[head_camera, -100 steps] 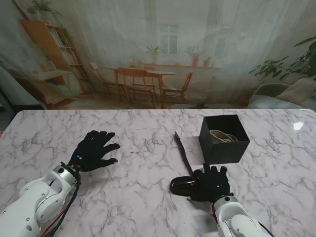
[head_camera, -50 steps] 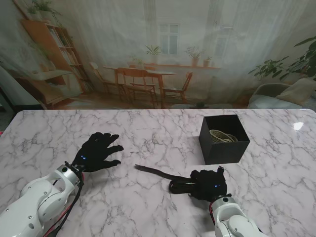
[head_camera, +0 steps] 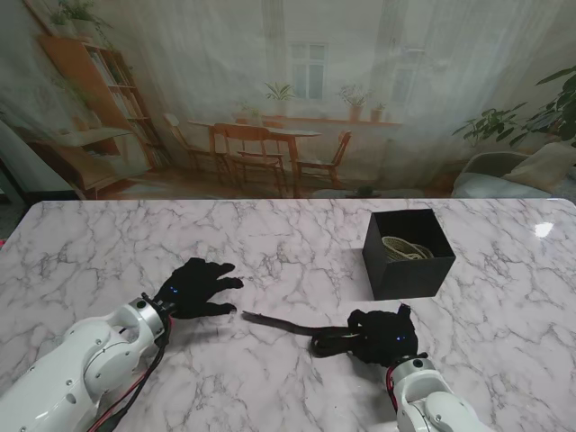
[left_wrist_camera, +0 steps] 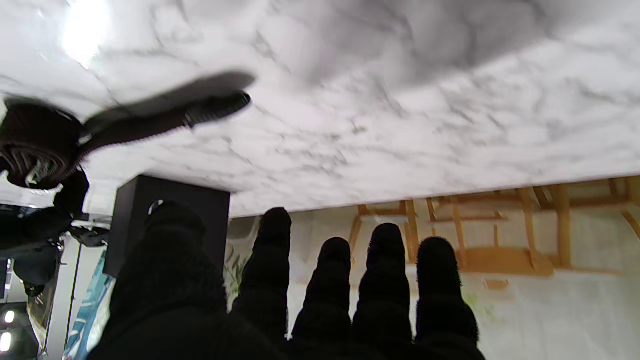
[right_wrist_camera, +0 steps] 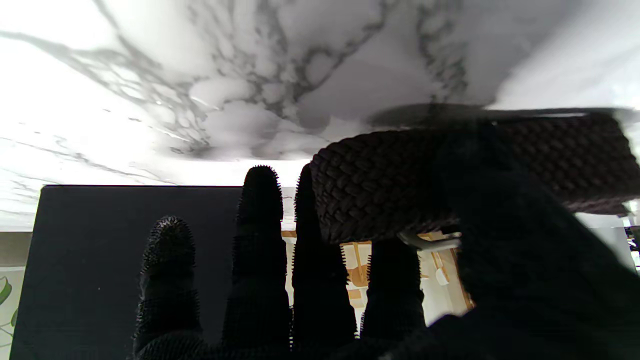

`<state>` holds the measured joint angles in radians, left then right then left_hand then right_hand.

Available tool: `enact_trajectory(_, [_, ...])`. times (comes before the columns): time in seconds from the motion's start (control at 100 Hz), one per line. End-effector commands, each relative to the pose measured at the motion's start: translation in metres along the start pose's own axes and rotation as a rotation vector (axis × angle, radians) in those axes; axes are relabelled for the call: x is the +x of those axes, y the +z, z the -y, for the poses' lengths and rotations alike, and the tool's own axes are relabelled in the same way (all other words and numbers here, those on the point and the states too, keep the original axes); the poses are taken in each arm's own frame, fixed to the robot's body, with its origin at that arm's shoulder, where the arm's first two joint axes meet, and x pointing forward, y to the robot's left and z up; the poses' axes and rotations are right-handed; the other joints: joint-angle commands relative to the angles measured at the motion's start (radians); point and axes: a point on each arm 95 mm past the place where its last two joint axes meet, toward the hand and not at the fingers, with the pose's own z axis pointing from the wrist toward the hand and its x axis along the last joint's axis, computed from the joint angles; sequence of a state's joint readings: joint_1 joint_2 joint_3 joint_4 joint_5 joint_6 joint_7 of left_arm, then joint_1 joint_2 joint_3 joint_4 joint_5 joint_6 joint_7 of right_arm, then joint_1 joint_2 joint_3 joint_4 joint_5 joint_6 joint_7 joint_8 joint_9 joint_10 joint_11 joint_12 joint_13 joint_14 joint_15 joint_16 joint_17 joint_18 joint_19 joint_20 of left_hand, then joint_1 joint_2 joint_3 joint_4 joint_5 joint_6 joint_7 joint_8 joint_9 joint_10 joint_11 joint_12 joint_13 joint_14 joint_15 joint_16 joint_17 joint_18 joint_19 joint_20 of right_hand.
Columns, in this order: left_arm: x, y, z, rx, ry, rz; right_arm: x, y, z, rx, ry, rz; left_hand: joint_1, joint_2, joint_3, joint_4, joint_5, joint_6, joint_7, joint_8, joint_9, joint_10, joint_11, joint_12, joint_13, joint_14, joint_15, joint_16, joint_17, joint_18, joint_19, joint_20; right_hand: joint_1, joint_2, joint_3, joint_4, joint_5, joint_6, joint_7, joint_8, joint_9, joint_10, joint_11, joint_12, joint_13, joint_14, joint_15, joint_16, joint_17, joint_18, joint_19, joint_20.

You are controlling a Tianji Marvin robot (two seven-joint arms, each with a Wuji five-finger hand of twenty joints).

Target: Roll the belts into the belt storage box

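Two hands I see low in the frame: my right hand (head_camera: pixel 385 336) clamped on the dark belt (head_camera: pixel 286 324), my left hand (head_camera: pixel 196 288) empty, fingers spread.

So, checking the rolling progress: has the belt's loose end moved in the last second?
Yes. The belt's loose end swung from beside the storage box leftward, toward the left hand.

dining-room backdrop (head_camera: pixel 288 99) — marble table (head_camera: pixel 270 243)
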<state>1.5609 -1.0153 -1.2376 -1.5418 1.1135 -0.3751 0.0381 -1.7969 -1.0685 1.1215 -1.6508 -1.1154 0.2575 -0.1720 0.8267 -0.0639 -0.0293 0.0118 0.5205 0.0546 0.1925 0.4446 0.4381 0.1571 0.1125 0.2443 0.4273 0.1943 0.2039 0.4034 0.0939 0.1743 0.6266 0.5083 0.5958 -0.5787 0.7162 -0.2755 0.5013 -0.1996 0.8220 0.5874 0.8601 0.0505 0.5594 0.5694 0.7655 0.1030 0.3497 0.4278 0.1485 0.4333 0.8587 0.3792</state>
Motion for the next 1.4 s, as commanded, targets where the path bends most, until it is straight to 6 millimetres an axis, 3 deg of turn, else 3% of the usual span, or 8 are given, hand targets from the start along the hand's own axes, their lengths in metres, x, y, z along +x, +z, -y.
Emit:
enact_trajectory(0.0, [0.001, 0.009, -0.004, -0.021, -0.013, -0.002, 0.001, 0.000, 0.003, 0.013, 0.003, 0.006, -0.055, -0.021, -0.001, -0.019, -0.076, 0.035, -0.051, -0.026, -0.031, 0.039, -0.028, -0.003, 0.005, 0.024, 0.015, 0.018, 0.002, 0.017, 0.037, 0.032, 0.046, 0.081, 0.112, 0.044, 0.131, -0.214, 0.172, 0.031, 0.011, 0.005, 0.009, -0.007, 0.012, -0.004, 0.033, 0.013, -0.015, 0.000, 0.003, 0.015])
enact_trajectory(0.2, [0.008, 0.031, -0.015, -0.121, -0.034, -0.041, 0.004, 0.001, 0.005, 0.024, 0.007, -0.001, -0.125, -0.205, 0.010, -0.012, -0.290, 0.041, -0.195, -0.130, -0.217, 0.088, -0.124, -0.088, -0.007, 0.037, 0.021, 0.025, 0.016, -0.013, 0.064, 0.037, 0.052, 0.085, 0.116, 0.050, 0.134, -0.214, 0.170, 0.025, 0.006, 0.008, 0.006, -0.016, 0.005, -0.002, 0.029, 0.013, -0.024, 0.003, -0.008, 0.011])
enact_trajectory(0.41, [0.011, 0.051, -0.026, -0.214, -0.053, -0.055, 0.006, 0.001, 0.003, 0.025, 0.001, -0.014, -0.024, -0.275, 0.022, 0.002, -0.278, -0.017, -0.188, -0.173, -0.230, 0.111, -0.123, -0.134, 0.020, 0.037, 0.050, 0.032, 0.047, -0.028, 0.107, 0.048, 0.035, 0.087, 0.104, 0.047, 0.150, -0.194, 0.174, 0.021, 0.007, 0.012, 0.003, -0.022, 0.004, -0.001, 0.027, 0.013, -0.031, 0.006, -0.020, 0.007])
enact_trajectory(0.51, [0.013, 0.058, -0.032, -0.240, -0.056, -0.052, 0.005, 0.001, 0.003, 0.024, 0.004, -0.015, 0.104, -0.245, 0.016, 0.014, -0.229, -0.004, -0.122, -0.150, -0.103, 0.100, -0.062, -0.067, 0.095, 0.017, 0.105, 0.074, 0.091, -0.040, 0.182, 0.071, -0.007, 0.072, 0.075, 0.037, 0.155, -0.187, 0.175, 0.018, 0.006, 0.013, 0.002, -0.024, 0.002, 0.001, 0.025, 0.013, -0.036, 0.007, -0.026, 0.005])
enact_trajectory(0.62, [0.015, 0.062, -0.037, -0.276, -0.089, -0.043, 0.005, 0.001, 0.004, 0.026, 0.004, -0.013, 0.216, -0.188, 0.030, 0.062, -0.122, -0.057, 0.127, 0.102, 0.030, 0.046, 0.104, 0.101, 0.192, -0.011, 0.202, 0.199, 0.141, -0.043, 0.278, 0.098, -0.032, 0.065, 0.056, 0.035, 0.175, -0.179, 0.180, 0.016, 0.010, 0.014, 0.002, -0.025, 0.003, 0.001, 0.025, 0.013, -0.038, 0.010, -0.031, 0.003])
enact_trajectory(0.73, [0.016, 0.065, -0.039, -0.287, -0.127, -0.041, 0.006, 0.002, 0.006, 0.031, 0.003, -0.011, 0.350, -0.208, 0.112, 0.007, -0.026, -0.070, 0.337, 0.315, 0.241, 0.003, 0.274, 0.253, 0.320, -0.010, 0.286, 0.289, 0.231, -0.030, 0.378, 0.123, -0.047, 0.060, 0.041, 0.035, 0.197, -0.171, 0.187, 0.017, 0.015, 0.017, 0.004, -0.026, 0.007, 0.002, 0.027, 0.015, -0.038, 0.011, -0.035, 0.002])
enact_trajectory(0.83, [0.019, 0.064, -0.039, -0.290, -0.145, -0.048, 0.007, 0.003, 0.006, 0.031, -0.004, -0.017, 0.427, -0.200, 0.118, 0.007, 0.092, -0.040, 0.546, 0.292, 0.490, -0.042, 0.222, 0.575, 0.463, -0.029, 0.411, 0.383, 0.322, -0.011, 0.490, 0.142, -0.073, 0.044, 0.023, 0.038, 0.225, -0.150, 0.197, 0.017, 0.025, 0.018, 0.007, -0.026, 0.014, 0.002, 0.031, 0.018, -0.037, 0.012, -0.037, 0.002])
enact_trajectory(1.39, [0.072, 0.034, -0.027, -0.315, -0.226, -0.254, 0.018, 0.015, -0.002, -0.013, -0.003, -0.010, 0.403, -0.241, 0.150, 0.022, 0.154, 0.006, 0.606, 0.213, 0.580, -0.021, 0.298, 0.595, 0.560, -0.028, 0.521, 0.435, 0.404, 0.006, 0.600, 0.168, -0.070, 0.055, 0.012, 0.062, 0.382, -0.081, 0.242, -0.023, 0.085, 0.028, 0.014, -0.040, 0.041, 0.006, 0.057, 0.028, -0.038, 0.014, -0.040, 0.005])
